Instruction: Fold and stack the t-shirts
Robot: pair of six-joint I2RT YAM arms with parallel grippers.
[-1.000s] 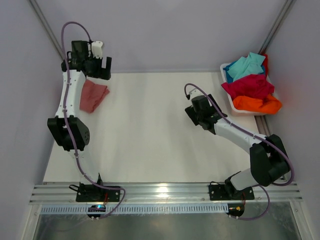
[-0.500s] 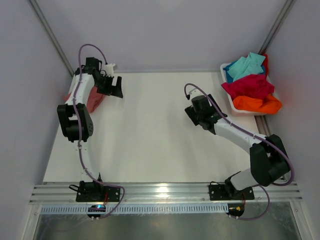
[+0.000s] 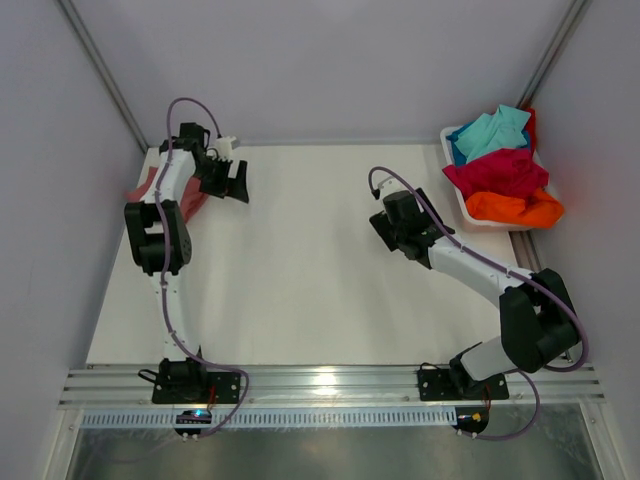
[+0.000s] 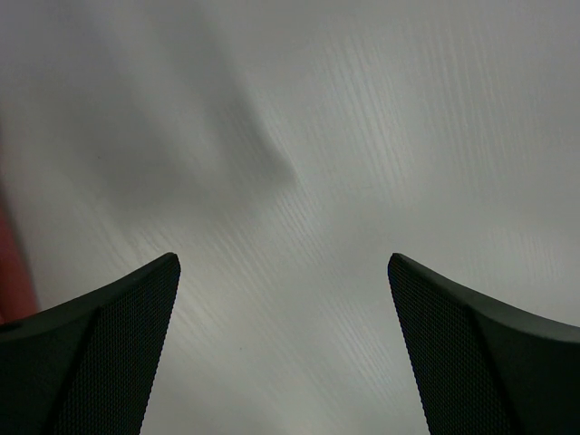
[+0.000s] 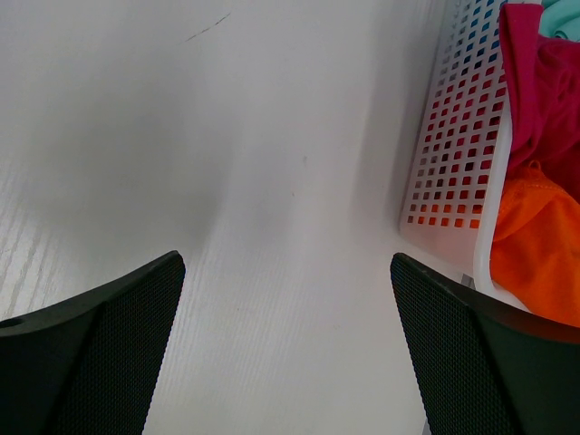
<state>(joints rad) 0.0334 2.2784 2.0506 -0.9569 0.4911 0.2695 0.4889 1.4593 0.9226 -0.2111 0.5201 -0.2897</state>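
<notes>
Right gripper risk: The right gripper (image 5: 285, 258) hangs over the bare table (image 3: 300, 270), and the white tub (image 5: 444, 154) is close by on its right. If it swings over too low, a finger could bump the tub wall and push the tub.
Left gripper risk: The left gripper (image 4: 283, 263) is close beside the pink shirt (image 3: 145, 185). The left arm bends right over that shirt. If the arm moves low, it could drag the shirt and mess it up, or push it off the table edge.
Tub risk: At least five shirts lie in a heap. A grab at one could catch two at once, or pull the tub along.
Right jaws: Wide open, with nothing in them. Only table shows between them.
Left jaws: Wide open too, and empty. Only table shows between them.
Pink shirt: It sits at the far left edge of the table, just to the left of the left jaws, not between them. The arm hides part of it, so I cannot tell how neat it is.
Tub shirts: The orange shirt (image 3: 515, 208) is nearest, then the crimson shirt (image 3: 497, 170), then the turquoise shirt (image 3: 490, 132) at the back. All three, and a blue and a red one, are in the tub, off to the right of the right jaws and apart from them.
</notes>
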